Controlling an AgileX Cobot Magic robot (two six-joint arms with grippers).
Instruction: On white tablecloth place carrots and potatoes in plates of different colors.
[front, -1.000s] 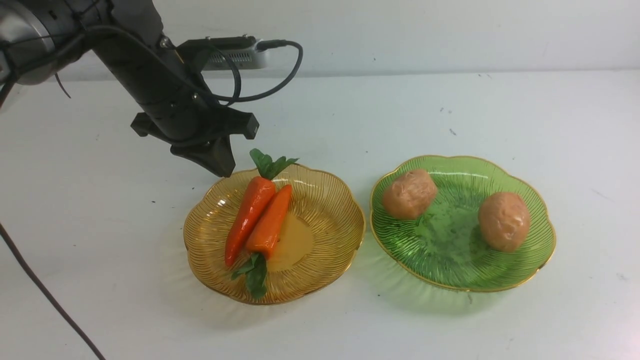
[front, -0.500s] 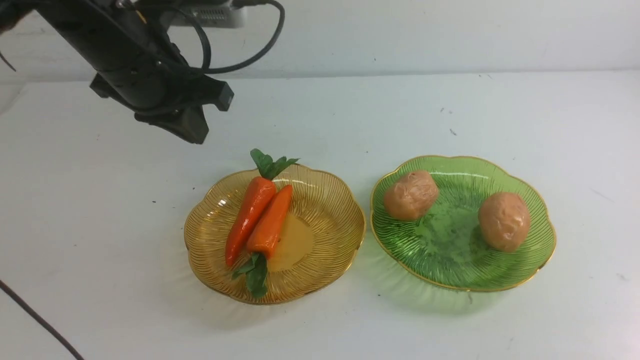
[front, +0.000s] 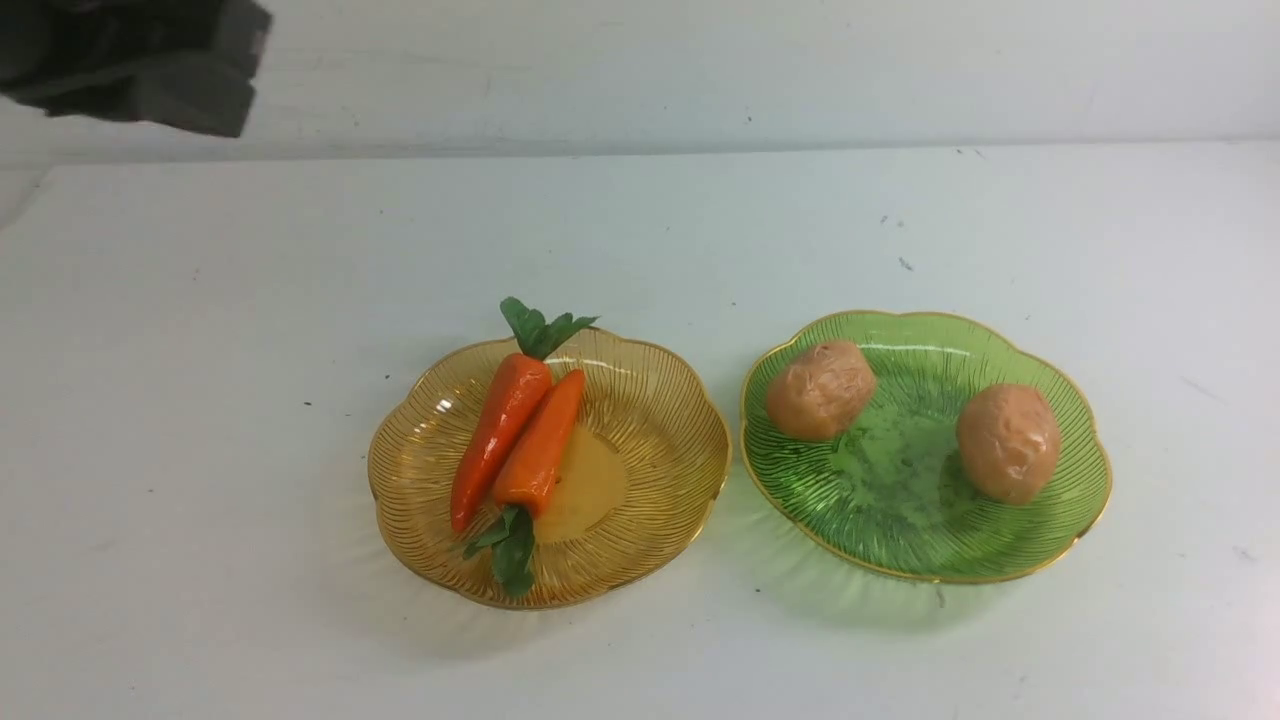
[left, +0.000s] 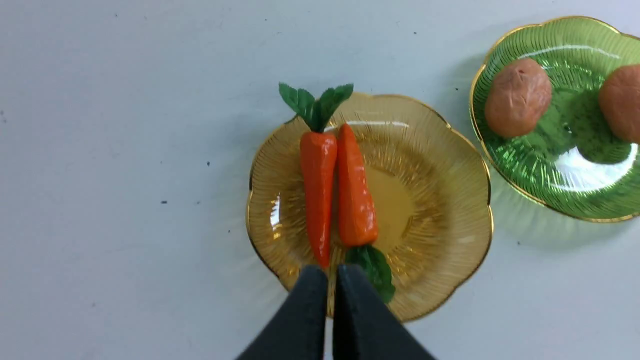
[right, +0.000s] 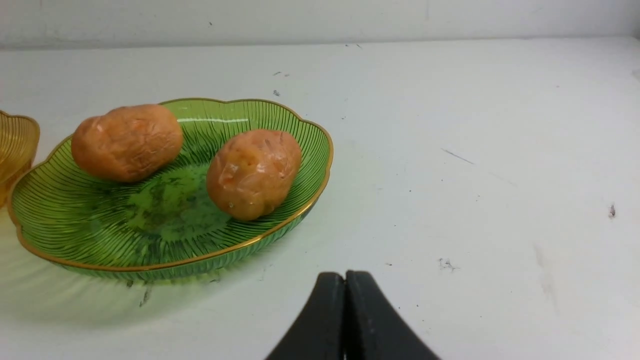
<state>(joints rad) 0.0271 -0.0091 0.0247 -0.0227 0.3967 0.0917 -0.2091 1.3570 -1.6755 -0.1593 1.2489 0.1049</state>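
Two orange carrots (front: 517, 438) (left: 336, 187) lie side by side in the amber plate (front: 660, 430) (left: 440, 200) on the white tablecloth (front: 200, 400). Two tan potatoes (front: 820, 388) (front: 1008, 441) (right: 127, 142) (right: 254, 173) rest in the green plate (front: 900, 540) (right: 75, 225) to its right. My left gripper (left: 331, 272) is shut with nothing in it, high above the amber plate's near edge; only a dark part of it (front: 150, 70) shows at the front view's top left corner. My right gripper (right: 345, 276) is shut and empty, low over bare cloth near the green plate.
The tablecloth carries a few dark specks (front: 903, 263) (right: 446, 264). A pale wall (front: 700, 60) runs along the table's far edge.
My left arm has lifted up and away to the left, from just beside the amber plate's far rim to the top left corner. Carrots, potatoes and plates have not moved.
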